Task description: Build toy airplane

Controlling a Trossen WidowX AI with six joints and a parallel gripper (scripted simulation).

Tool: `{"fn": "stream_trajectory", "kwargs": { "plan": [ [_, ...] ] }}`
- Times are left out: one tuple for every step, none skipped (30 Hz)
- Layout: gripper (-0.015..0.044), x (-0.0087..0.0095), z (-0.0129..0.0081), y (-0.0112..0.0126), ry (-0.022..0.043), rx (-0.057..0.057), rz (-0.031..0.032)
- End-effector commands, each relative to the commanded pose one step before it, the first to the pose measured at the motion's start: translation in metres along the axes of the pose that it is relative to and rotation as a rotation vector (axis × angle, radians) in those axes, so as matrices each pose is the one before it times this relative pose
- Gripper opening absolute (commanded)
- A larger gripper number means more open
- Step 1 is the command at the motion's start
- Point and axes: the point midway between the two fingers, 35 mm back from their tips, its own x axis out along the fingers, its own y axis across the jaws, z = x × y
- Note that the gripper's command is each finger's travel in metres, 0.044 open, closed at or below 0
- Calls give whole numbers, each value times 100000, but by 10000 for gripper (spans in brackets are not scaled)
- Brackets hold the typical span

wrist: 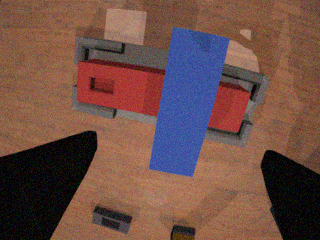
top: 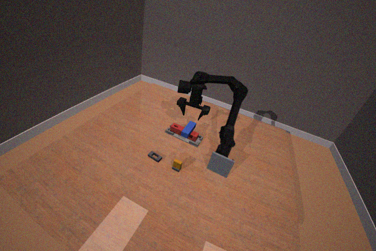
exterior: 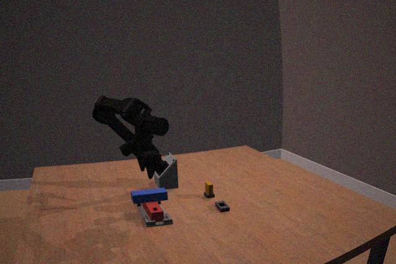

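The red fuselage lies flat in the grey cradle. The blue wing lies crosswise on top of the fuselage; its tab is hidden. The tail socket, a square hole near one end of the fuselage, is empty. The yellow tail fin stands upright in a small dark holder, apart from the cradle. My gripper is wide open and empty, above the wing and fuselage in the top and exterior views.
A dark rectangular holder with an opening in its middle lies near the tail fin. The arm's grey base block stands to the right of the tail fin in the top view.
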Motion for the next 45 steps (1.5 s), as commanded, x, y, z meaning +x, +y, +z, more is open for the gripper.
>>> {"fn": "stream_trajectory", "kwargs": {
  "plan": [
    [440, -39, -152, 124, 408, -25444, -787],
    [440, 1, 6, -2, 0, -9785, 1],
    [440, 1, 6, -2, 0, -9785, 1],
    [440, 1, 5, -3, 0, -9785, 1],
    [440, 1, 5, -3, -1, -9785, 1],
    [440, 1, 5, -4, -1, -9785, 1],
    [440, 1, 4, -4, -1, -9780, 1],
    [440, 1, 4, -4, -1, -9786, 1],
    [440, 1, 3, -5, -1, -9786, 1],
    [440, 1, 3, -5, -1, -9786, 0],
    [440, 1, 2, -5, -1, -9786, 0],
    [440, 1, 2, -5, -1, -9781, 0],
    [440, 1, 1, -5, 0, -7999, 0],
    [440, 0, 0, -3, 0, -4799, 0],
    [440, 0, 0, -1, 0, -1600, 0],
    [440, 0, 0, 0, 0, 0, 0],
    [440, 0, 0, 0, 0, 0, 0],
    [440, 0, 0, 0, 0, 0, 0],
    [440, 0, 0, 0, 0, 0, 0],
    [440, 0, 0, 0, 0, 0, 0],
    [440, 0, 0, 0, 0, 0, 0],
    [440, 0, 0, 0, 0, 0, 0],
    [440, 0, 0, 0, 0, 0, 0],
    [440, 0, 0, 0, 0, 0, 0],
    [440, 0, 0, 0, 0, 0, 0],
    [440, 0, 0, 0, 0, 0, 0],
    [440, 0, 0, 0, 0, 0, 0],
    [440, -33, 64, 291, -63, -35, 176],
    [440, -96, 175, 879, -173, -104, 510],
    [440, -149, 231, 1477, -237, -167, 788],
    [440, -162, 183, 1864, -213, -197, 874],
    [440, -132, 64, 1880, -130, -179, 746],
    [440, -98, -54, 1881, -57, -157, 611],
    [440, -61, -171, 1874, 5, -130, 472],
    [440, -23, -286, 1858, 55, -98, 330],
    [440, 18, -398, 1833, 94, -62, 186],
    [440, 61, -507, 1801, 121, -22, 41],
    [440, 106, -611, 1756, 135, 22, -105],
    [440, 154, -717, 1724, 140, 72, -253],
    [440, 204, -813, 1667, 131, 126, -400],
    [440, 254, -903, 1603, 110, 185, -544],
    [440, 304, -979, 1522, 77, 245, -681],
    [440, 274, -820, 1141, 31, 238, -628],
    [440, 179, -513, 661, 4, 163, -416],
    [440, 62, -174, 216, -2, 58, -145]
  ]
}}
